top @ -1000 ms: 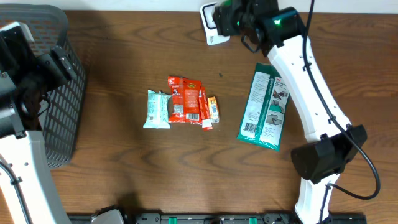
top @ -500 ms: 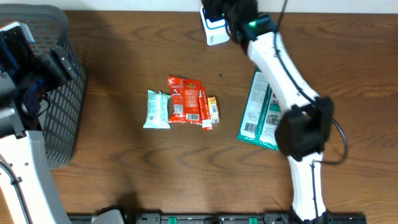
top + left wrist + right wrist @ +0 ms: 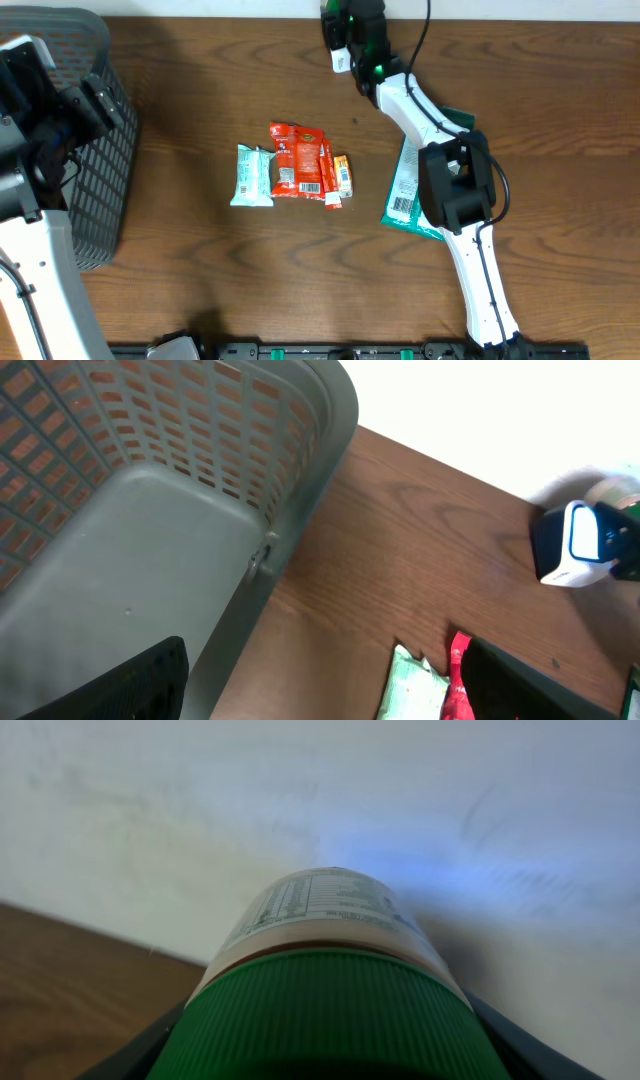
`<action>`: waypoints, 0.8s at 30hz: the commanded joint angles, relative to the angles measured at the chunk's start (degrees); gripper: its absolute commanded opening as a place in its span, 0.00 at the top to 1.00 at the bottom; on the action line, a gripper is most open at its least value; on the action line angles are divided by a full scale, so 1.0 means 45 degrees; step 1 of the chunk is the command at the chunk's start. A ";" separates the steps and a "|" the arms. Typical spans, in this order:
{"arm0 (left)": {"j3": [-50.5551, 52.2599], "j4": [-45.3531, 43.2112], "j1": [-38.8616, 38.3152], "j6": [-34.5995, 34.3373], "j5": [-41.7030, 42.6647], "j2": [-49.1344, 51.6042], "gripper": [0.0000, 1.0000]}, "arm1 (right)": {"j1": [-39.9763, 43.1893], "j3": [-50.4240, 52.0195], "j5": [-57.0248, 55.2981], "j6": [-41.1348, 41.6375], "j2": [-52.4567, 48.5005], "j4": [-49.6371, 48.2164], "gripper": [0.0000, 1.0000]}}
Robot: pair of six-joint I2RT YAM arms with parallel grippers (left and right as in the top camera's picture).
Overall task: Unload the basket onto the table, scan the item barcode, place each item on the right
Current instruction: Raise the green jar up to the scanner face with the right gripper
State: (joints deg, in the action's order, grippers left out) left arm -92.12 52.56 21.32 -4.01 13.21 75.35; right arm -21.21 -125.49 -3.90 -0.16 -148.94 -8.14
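Observation:
My right gripper (image 3: 325,1055) is shut on a bottle with a ribbed green cap (image 3: 325,1010) and a printed label (image 3: 320,905); a dark finger shows on each side of the cap. Overhead, this gripper (image 3: 350,22) is at the table's far edge, right over the white scanner (image 3: 339,61). The left wrist view shows the scanner (image 3: 578,545) at the far right with the bottle (image 3: 612,493) just behind it. My left gripper (image 3: 320,695) is open with nothing in it and hangs over the basket's rim (image 3: 88,105).
A grey mesh basket (image 3: 105,190) stands at the left edge. A mint packet (image 3: 252,176), a red packet (image 3: 297,160) and a small orange bar (image 3: 343,175) lie mid-table. A large green bag (image 3: 408,185) lies partly under the right arm.
My right arm has swung left and toward the far edge, carrying the bottle over the scanner. The left arm and the packets have not moved.

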 commanded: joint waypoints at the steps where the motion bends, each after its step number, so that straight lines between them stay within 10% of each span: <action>1: -0.0165 0.0034 0.0024 0.0170 0.0068 0.0058 0.13 | 0.0233 -0.0253 0.0189 -0.0170 0.0287 -0.0243 0.99; 24: -0.0165 0.0029 0.0024 0.0170 0.0068 0.0058 0.13 | 0.0597 -0.0257 0.0967 0.0743 0.0733 -0.0525 0.99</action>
State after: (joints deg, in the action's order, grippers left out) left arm -92.09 52.56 21.32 -4.01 13.21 75.35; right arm -19.73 -125.54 -1.39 0.43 -148.92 -9.80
